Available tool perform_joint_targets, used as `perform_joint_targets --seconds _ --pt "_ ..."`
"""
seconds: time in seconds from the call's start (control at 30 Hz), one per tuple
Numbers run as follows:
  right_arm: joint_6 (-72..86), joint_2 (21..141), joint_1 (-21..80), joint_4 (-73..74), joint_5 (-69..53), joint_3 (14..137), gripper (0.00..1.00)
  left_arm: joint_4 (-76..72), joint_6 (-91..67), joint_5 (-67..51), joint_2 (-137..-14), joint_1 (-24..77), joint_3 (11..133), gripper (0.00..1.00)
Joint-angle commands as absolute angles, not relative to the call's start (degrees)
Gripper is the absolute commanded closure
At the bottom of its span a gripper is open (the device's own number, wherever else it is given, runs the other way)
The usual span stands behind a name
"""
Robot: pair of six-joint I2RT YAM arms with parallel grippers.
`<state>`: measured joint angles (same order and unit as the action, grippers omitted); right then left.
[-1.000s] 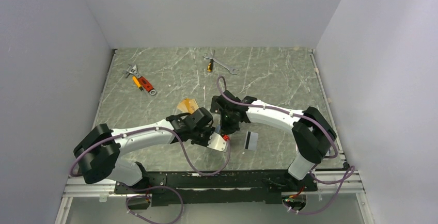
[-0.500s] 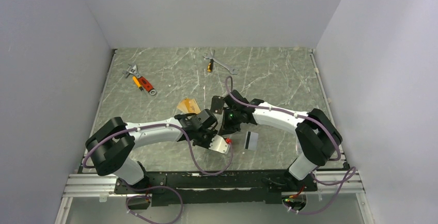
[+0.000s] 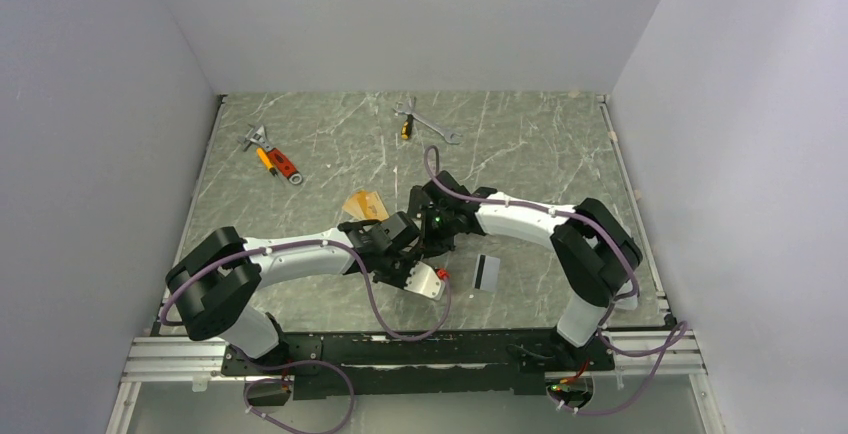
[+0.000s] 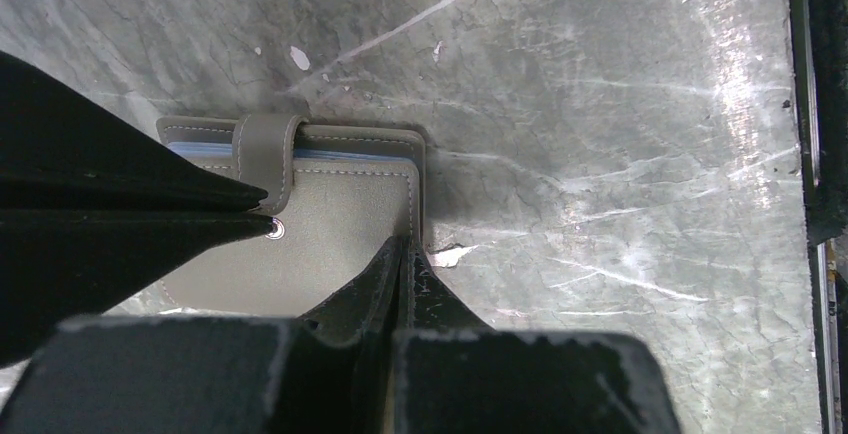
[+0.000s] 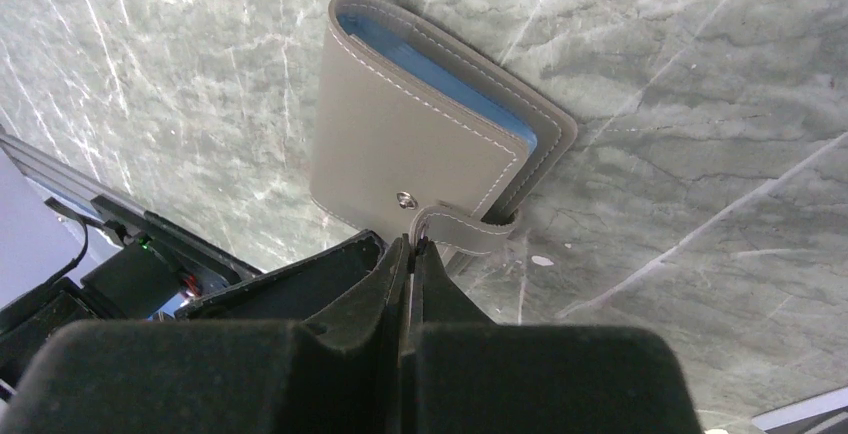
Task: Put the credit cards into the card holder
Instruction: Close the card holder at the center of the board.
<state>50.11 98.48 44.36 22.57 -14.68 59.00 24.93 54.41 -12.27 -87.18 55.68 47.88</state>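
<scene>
Left tool [image 4: 403,246], right tool [image 5: 412,246] — both closed, one card holder [image 5: 400,134]

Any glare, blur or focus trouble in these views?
Left wrist: glare streaks the table at right; the left pincer, near the lens, is soft and dark; the holder is sharp. Right wrist: the right pincer is blurred, the holder crisp. Top: even light, no glare.

One wallet [image 5: 410,144]; overlapping orange-tan cards [image 3: 362,203]; one white striped card [image 3: 487,271]; two arms, left arm [image 3: 290,254] and right arm [image 3: 520,219]; far tools [image 3: 280,164] too small to count.
</scene>
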Motion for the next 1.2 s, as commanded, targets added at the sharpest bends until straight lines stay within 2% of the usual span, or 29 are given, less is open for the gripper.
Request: perform_joint_targets --seconds 0.0,0.6,0.93,1.07,1.17 --pt "50.3 99.3 44.2 20.3 -14.7 61.8 1.0 27.7 55.4 -14.0 -88.2 56.4 47.4 0.97" --pt "49.0 104.4 44.8 20.9 -17.0 66.6 1.0 28.3 56.7 -14.4 -87.9 56.4 46.2 1.0" --pt "44.4 111.0 46.6 28.1 -14.0 71.1 1.0 27.5 55.9 -14.1 -87.5 56.4 45.5 1.0" --pt "43.3 112.4 47.3 28.9 -13.3 69.4 1.0 27.6 54.2 -13.7 -84.9 54.8 46.6 0.92" --pt "42.9 112.2 47.3 28.8 -13.0 67.5 1.0 29.6 54.0 -13.1 -80.9 51.7 48.2 0.83"
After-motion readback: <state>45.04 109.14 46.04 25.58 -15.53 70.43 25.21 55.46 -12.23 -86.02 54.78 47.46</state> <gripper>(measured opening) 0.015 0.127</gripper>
